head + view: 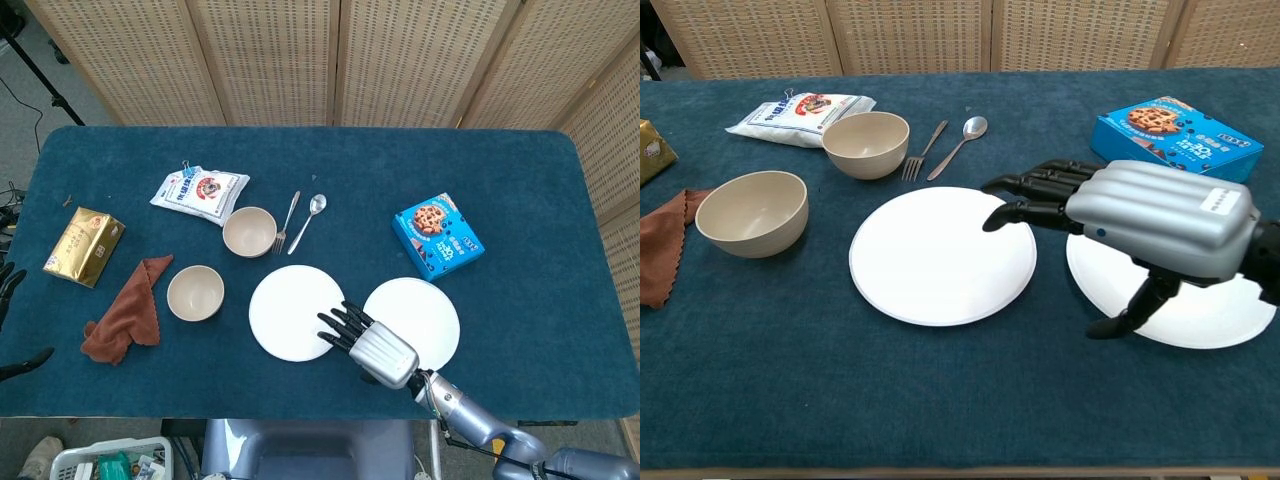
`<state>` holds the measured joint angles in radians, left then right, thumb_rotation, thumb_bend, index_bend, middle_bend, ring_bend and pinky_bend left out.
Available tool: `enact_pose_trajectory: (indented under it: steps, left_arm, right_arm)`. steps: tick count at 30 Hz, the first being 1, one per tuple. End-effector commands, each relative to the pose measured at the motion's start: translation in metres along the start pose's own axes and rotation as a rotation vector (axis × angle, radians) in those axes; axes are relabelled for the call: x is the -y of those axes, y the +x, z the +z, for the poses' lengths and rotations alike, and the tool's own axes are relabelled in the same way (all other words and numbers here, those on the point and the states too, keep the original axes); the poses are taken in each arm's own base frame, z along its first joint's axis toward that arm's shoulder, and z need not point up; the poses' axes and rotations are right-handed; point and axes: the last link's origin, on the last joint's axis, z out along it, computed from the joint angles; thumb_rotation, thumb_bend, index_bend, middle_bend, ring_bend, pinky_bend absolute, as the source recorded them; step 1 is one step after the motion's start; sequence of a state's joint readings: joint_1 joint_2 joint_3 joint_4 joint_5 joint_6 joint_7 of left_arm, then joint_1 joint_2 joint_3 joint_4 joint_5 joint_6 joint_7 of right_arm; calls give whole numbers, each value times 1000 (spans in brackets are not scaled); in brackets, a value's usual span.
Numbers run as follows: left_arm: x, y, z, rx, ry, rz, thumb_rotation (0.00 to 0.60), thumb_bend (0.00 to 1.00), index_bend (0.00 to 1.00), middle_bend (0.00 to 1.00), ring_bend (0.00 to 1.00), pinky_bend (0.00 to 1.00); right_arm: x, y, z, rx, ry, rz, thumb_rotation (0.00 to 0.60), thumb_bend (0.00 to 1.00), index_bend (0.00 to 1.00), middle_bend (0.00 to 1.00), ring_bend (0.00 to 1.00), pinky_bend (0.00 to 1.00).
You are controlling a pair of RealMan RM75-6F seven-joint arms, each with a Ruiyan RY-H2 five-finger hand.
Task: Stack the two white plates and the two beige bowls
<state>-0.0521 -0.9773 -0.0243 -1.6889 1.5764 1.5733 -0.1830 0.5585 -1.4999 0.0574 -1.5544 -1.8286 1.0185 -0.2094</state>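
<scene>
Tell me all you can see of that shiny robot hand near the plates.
The right hand has a ribbed silver back and black fingers, spread and holding nothing. It hangs palm down between the two white plates, fingertips over the right edge of the left plate, its thumb tip over the cloth in front of the gap. It touches neither plate.

Staged test room: blue-clothed table (520, 170) before wicker screens (270, 60)
</scene>
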Motion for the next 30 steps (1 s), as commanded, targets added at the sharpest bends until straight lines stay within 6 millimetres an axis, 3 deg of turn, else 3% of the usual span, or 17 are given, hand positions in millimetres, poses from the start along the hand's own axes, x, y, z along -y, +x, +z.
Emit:
enact_pose_trajectory:
  steps: [1,30]
  left_arm:
    - [1,1,0,0,3,-2,600,56,0,0,0,0]
    - [6,4,0,-2,28,-28,600,57,0,0,0,0]
  right_arm:
    - [1,-4,11,-22,21,-39,600,0,169,1,0,0]
    - [9,-40,49,-27,8,-150,600,0,254,43,0,0]
